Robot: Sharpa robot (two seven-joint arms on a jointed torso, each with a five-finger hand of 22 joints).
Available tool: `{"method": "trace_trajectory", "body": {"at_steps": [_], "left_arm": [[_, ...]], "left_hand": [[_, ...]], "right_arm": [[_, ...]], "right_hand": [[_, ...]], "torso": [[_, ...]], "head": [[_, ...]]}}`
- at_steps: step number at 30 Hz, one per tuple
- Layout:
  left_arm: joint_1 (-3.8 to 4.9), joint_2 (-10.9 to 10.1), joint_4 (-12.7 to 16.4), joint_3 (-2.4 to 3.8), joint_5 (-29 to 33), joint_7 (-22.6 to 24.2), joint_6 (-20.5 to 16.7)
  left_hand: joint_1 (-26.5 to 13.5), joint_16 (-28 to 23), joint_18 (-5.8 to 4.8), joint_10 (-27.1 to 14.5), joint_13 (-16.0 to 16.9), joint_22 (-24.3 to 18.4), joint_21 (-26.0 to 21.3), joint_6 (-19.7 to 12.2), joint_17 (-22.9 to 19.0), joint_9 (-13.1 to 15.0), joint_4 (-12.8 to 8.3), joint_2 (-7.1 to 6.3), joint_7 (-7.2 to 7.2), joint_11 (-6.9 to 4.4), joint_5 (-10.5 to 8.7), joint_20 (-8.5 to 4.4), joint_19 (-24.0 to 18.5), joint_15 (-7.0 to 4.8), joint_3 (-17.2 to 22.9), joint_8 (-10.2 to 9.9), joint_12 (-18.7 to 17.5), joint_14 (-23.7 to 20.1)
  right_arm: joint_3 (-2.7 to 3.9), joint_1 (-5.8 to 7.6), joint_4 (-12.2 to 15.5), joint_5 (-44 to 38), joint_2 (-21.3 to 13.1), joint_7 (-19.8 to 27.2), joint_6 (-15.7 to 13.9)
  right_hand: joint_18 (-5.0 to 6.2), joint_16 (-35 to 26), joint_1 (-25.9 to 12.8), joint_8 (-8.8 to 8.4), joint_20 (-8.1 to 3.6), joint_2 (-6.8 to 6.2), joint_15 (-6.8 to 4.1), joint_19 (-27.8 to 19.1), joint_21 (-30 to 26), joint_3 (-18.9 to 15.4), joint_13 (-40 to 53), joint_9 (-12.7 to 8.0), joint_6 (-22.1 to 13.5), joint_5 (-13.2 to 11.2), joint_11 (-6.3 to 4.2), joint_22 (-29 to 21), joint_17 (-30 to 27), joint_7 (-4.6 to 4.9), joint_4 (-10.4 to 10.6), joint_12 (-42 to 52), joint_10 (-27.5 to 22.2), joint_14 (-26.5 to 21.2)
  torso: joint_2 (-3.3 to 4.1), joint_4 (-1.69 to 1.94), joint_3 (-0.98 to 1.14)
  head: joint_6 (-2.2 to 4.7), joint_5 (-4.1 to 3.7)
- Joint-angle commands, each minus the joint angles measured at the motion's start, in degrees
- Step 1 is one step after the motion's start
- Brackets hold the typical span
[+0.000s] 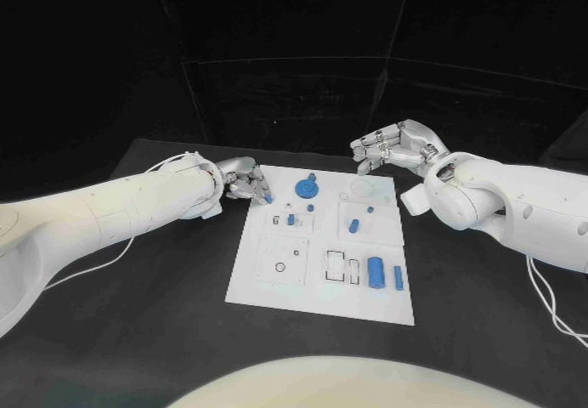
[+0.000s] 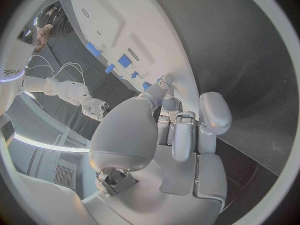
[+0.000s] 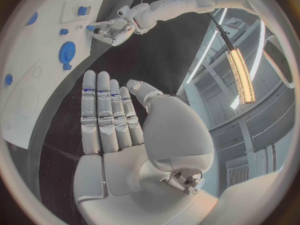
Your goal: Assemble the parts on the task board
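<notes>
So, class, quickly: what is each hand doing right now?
Left hand: pinching a small blue part at the task board edge.
Right hand: open, holding nothing.

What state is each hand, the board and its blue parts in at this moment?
left hand: at the task board's edge, pinching a small blue part.
right hand: open, raised beyond the board.
task board: flat on the table.
blue gear: on the board.

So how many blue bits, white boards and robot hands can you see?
blue parts: 9 that I can make out, the last by the left hand's fingertips
task board: 1
hands: 2, left hand and right hand
Total: 12
</notes>
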Motion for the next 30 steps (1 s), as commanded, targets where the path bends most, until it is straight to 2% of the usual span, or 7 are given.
{"method": "trace_trajectory", "body": {"at_steps": [1,30], "left_arm": [[-0.04,0.1,-0.1,-0.06,-0.2,-1.1,0.4],[-0.03,-0.1,-0.2,-0.06,-0.2,-1.9,0.2]], "left_hand": [[-1.1,0.3,-0.48,0.1,0.1,0.2,0.3,-0.1,13.7,-0.1,0.2,-0.18,0.31,0.29,0.15,0.04,0.4,0.43,0.1,-0.4,0.3,5.5],[-1.0,0.4,-0.58,0.1,-0.2,0.8,0.8,-0.8,13.9,-0.5,-0.3,-0.55,0.55,0.68,0.12,0.38,0.6,0.76,0.4,-1.1,0.3,5.6]], "right_arm": [[0.03,0.11,0.2,0.0,0.0,0.5,0.3],[0.03,0.11,0.0,0.0,0.1,0.5,0.4]], "right_hand": [[0.65,-0.3,0.3,-0.29,-0.02,0.32,0.21,0.5,-0.4,0.3,-0.1,0.0,-0.2,0.2,0.17,-0.1,-0.1,0.04,0.1,-0.1,-0.1,0.2],[0.65,-0.3,0.3,-0.3,-0.02,0.27,0.22,0.5,-0.4,0.4,-0.1,0.0,-0.3,0.2,0.18,-0.1,-0.1,0.06,0.1,-0.1,-0.1,0.2]], "torso": [[0.0,-0.04,-0.04],[-0.02,-0.01,-0.04]], "head": [[0.0,0.07],[-0.08,0.01]]}}
